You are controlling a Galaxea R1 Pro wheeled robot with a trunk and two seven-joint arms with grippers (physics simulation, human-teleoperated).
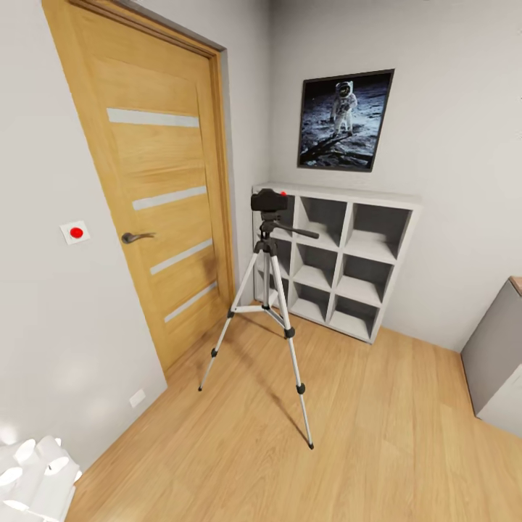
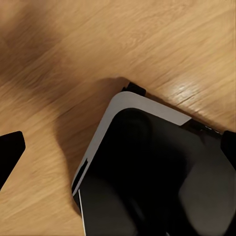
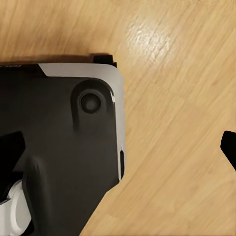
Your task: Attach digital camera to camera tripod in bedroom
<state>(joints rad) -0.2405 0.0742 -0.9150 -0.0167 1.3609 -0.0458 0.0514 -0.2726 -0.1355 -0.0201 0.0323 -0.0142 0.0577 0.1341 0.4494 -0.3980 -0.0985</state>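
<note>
The small black camera sits atop the silver-legged tripod on the plank floor, before the grey cube shelf. Both wrist views look down over the robot's dark base; whether either gripper is spread or closed, I cannot tell.

Black digital camera apparently seated atop silver 3-legged camera tripod, upright on bedroom floor

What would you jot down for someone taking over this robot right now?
Claws: both point down at the wood floor over the robot's own base; only dark finger edges show, so open or shut is unclear. Nothing is seen held.
Things: the digital camera sits atop the camera tripod, which stands before the grey cube shelf, near the oak door.
Done: camera looks mounted.
Left: probably nothing; check that it sits firm.
</note>
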